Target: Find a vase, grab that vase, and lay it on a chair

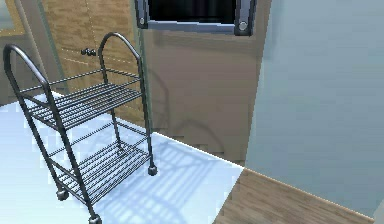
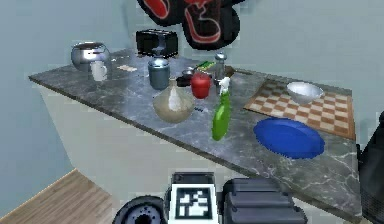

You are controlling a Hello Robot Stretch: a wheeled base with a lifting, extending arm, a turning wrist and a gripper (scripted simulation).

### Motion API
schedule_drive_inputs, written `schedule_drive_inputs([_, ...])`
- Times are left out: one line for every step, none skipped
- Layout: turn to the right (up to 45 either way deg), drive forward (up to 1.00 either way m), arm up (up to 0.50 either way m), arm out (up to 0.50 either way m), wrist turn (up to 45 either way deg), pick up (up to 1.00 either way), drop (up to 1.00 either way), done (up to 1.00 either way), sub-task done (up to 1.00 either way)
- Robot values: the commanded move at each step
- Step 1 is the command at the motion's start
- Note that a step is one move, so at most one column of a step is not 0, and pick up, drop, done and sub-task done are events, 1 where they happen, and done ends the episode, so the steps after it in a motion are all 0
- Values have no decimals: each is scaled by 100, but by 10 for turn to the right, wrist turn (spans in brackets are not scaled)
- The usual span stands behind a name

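Long marble counter (image 2: 120, 97) in the arm side view and wheeled wire rack (image 1: 85, 103) on the pale floor ahead. A tan, round-bellied vase (image 2: 175, 103) stands near the counter's near edge, between a grey canister (image 2: 159, 73) to the far left and a green bottle (image 2: 221, 115) to the right. The search appears finished and the grab is in hand: the gripper (image 2: 145, 212), low beneath the counter edge with finger state and load impossible to tell, must probably rise and reach outward without striking the neighbours.

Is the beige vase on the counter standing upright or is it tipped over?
Upright: the vase rests on its wide base on the counter, narrow neck pointing up.
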Motion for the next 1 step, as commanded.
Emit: schedule_drive_inputs([0,0,0,40,0,0,0,0,0])
